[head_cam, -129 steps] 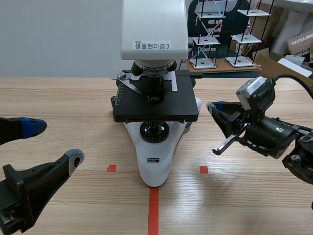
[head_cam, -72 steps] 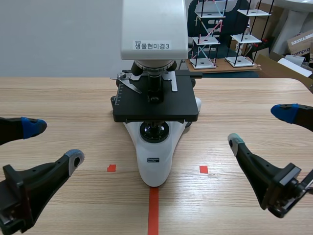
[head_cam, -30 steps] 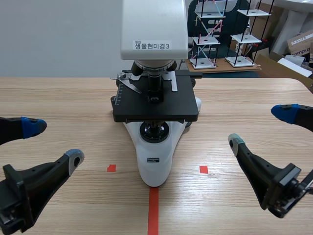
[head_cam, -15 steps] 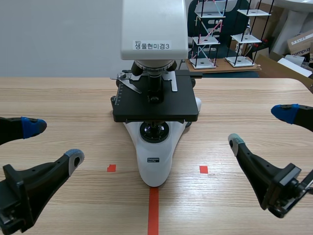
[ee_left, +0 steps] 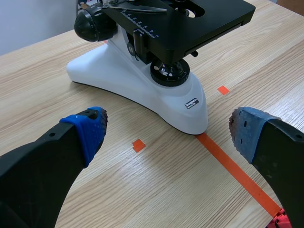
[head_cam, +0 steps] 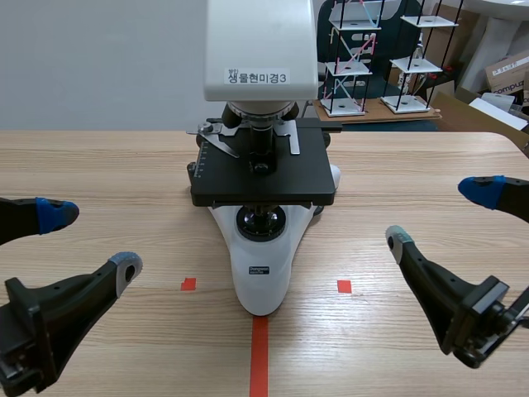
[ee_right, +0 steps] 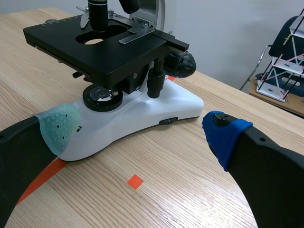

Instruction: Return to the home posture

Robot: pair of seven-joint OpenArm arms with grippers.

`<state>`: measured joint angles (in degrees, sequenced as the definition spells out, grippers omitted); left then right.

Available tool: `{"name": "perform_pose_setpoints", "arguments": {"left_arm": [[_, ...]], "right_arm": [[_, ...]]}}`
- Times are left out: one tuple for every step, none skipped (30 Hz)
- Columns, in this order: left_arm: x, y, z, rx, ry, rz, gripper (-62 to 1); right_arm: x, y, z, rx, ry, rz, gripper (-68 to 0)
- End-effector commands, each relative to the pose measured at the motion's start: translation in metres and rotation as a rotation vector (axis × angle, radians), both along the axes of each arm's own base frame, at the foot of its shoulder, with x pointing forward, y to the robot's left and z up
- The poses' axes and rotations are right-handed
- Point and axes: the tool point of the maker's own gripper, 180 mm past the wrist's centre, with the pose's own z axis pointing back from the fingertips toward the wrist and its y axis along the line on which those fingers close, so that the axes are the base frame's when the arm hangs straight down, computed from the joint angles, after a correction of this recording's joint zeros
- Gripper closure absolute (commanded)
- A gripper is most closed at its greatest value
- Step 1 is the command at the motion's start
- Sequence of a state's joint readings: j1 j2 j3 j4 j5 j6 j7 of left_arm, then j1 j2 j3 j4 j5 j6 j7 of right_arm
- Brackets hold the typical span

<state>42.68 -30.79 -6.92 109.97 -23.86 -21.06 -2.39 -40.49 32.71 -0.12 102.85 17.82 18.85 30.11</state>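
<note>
The table (head_cam: 107,165) is pale, wood-grained board, marked with an orange-red tape line (head_cam: 259,356) and two small squares (head_cam: 188,284) of the same colour. Behind it stands a plain light wall (head_cam: 99,58), with racks (head_cam: 355,58) of black rods and white shelves and some cardboard boxes (head_cam: 506,73) off to the right.

A white microscope (head_cam: 263,277) stands at the middle of the table, its base just beyond the end of the tape line and between the squares. The left claw (head_cam: 92,240) hangs low over the table's near left part and the right claw (head_cam: 438,215) over its near right part, both well apart from the microscope. Each claw is spread wide with nothing between its fingers.

Only the scene view takes in the microscope's white head and its label (head_cam: 259,77), which reads "생물현미경3". The left wrist view, past the left claw (ee_left: 168,130), shows a black focus knob (ee_left: 92,23) on the side of the base and a small black nameplate (ee_left: 191,102), its writing too small to read. The right wrist view, past the right claw (ee_right: 141,129), shows the knob on the other side (ee_right: 183,64) and the round lens (ee_right: 100,97) under the black stage (ee_right: 102,50)
</note>
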Motion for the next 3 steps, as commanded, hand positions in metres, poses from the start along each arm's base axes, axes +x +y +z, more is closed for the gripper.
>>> {"name": "perform_pose_setpoints", "arguments": {"left_arm": [[0.0015, -0.0003, 0.0056, -0.017, -0.018, 0.005, -54.0], [0.0015, -0.0003, 0.0056, -0.017, -0.018, 0.005, -54.0], [0.0015, -0.0003, 0.0056, -0.017, -0.018, 0.005, -54.0]], "right_arm": [[0.0052, 0.0003, 0.0092, 0.02, -0.036, 0.001, -56.6], [0.0052, 0.0003, 0.0092, 0.02, -0.036, 0.001, -56.6], [0.0052, 0.0003, 0.0092, 0.02, -0.036, 0.001, -56.6]]}}
